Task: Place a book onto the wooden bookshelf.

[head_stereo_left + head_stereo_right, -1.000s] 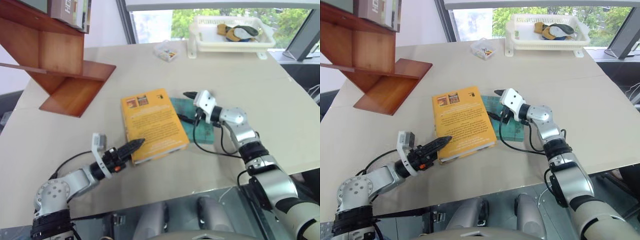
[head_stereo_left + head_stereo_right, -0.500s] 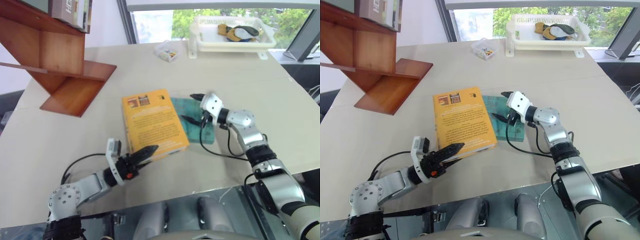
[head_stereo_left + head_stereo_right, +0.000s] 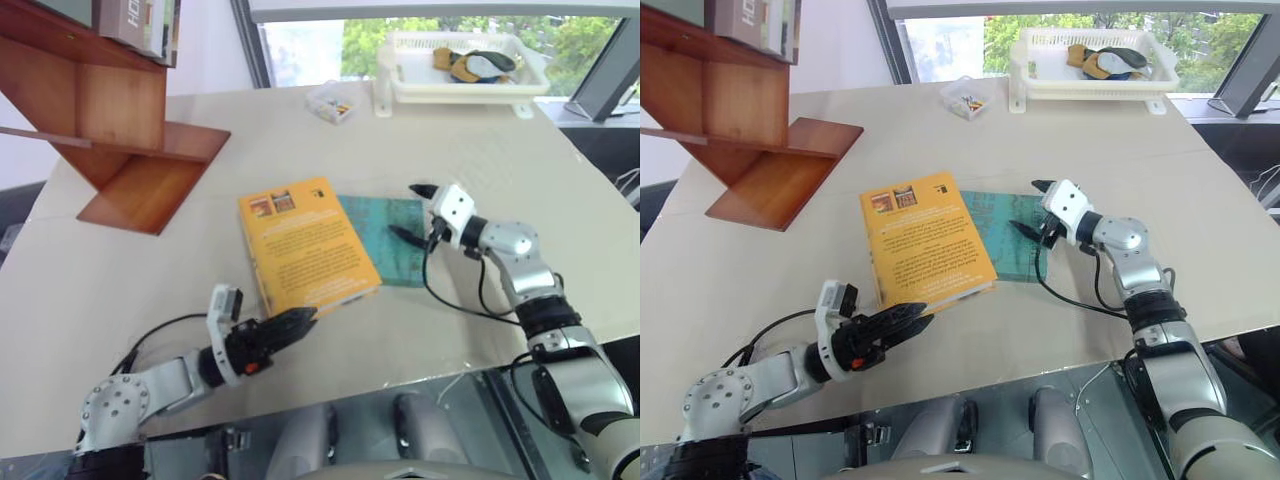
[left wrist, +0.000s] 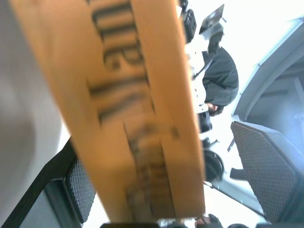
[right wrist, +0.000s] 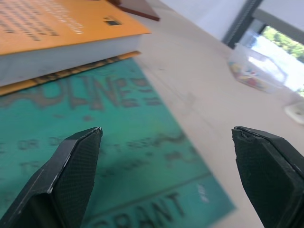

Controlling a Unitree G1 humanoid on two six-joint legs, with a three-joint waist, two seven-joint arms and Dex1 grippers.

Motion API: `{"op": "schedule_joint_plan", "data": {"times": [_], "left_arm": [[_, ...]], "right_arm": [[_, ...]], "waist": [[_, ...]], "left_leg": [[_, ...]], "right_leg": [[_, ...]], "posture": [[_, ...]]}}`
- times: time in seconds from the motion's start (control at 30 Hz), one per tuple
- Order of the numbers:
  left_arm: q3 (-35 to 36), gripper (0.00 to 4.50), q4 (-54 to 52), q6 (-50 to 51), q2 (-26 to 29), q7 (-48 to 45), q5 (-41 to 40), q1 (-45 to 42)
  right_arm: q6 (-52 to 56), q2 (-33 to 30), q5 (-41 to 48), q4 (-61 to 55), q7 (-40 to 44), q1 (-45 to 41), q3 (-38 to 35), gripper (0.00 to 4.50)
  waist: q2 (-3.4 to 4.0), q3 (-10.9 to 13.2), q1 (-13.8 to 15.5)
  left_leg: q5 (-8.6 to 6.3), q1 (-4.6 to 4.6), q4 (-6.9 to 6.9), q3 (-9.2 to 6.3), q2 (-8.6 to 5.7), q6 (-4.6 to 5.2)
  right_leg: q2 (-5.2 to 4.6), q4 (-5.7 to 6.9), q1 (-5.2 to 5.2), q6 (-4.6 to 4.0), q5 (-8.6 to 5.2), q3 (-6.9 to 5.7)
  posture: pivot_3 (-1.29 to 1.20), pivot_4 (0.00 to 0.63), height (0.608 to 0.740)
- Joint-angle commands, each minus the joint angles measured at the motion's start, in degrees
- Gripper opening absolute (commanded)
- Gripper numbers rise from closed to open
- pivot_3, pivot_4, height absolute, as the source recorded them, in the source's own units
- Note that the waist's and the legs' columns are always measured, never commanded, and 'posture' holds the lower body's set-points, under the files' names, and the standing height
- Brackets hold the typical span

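Books share the middle of the beige table (image 3: 520, 150): the thick orange-yellow paperback book (image 3: 305, 245) lies flat, overlapping one edge of a thinner teal book (image 3: 385, 250), well apart from the reddish-brown wooden bookshelf (image 3: 120, 120) of slanted boards, which is cut off by the frame. Beyond the paperback sit a small clear box (image 3: 332, 102) and a white plastic basket (image 3: 465, 70) holding dark and tan items, hard to identify. Left gripper (image 3: 290, 325), fingers spread, points at the paperback's near edge; right gripper (image 3: 413, 212) hovers spread above the teal book.
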Motion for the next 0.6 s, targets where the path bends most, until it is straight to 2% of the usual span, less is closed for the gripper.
{"op": "schedule_joint_plan", "data": {"times": [0.03,0.2,0.3,0.43,0.6], "left_arm": [[2.49,4.46,2.02,-2.33,2.70,-4.79,2.88,0.21],[3.64,4.46,14.66,-7.43,7.15,-11.45,11.59,-4.52],[2.99,4.46,22.22,-10.06,8.69,-14.83,16.18,-10.36],[2.44,4.46,30.74,-11.73,8.83,-17.29,20.50,-20.26],[0.75,4.46,40.41,-13.95,8.34,-20.38,27.27,-30.08]], "right_arm": [[0.58,-1.11,1.44,-3.85,-0.34,1.02,-1.74,4.50],[3.14,-2.68,2.61,-8.30,-0.02,3.56,-2.32,4.50],[4.62,-3.04,3.01,-9.74,-0.92,4.25,-2.60,4.50],[6.16,-2.21,3.46,-10.00,-0.96,3.61,-2.33,4.50],[11.64,-1.65,7.96,-12.83,5.67,3.60,-1.13,4.50]], "waist": [[0.00,0.00,0.03],[0.02,0.01,0.39],[0.03,0.02,0.28],[-0.01,0.03,0.33],[-0.11,0.08,0.07]], "left_leg": [[0.00,0.00,0.00,0.00,0.00,0.00],[0.00,0.03,0.00,-0.07,-0.02,0.02],[-0.06,0.25,0.00,-0.09,-0.04,0.14],[-0.06,0.62,-0.04,-0.12,-0.02,0.17],[-0.01,0.54,-0.03,-0.26,-0.03,0.11]], "right_leg": [[0.00,0.01,0.00,-0.01,-0.01,-0.01],[0.03,0.02,0.06,-0.04,-0.03,-0.11],[0.05,0.01,0.29,-0.03,-0.03,-0.15],[0.09,0.05,0.65,-0.04,-0.06,-0.20],[0.13,0.06,0.62,0.16,0.06,-0.27]], "posture": [[0.00,0.150,0.740],[0.00,0.150,0.740],[0.00,0.150,0.740],[0.00,0.150,0.740],[0.00,0.150,0.740]]}}
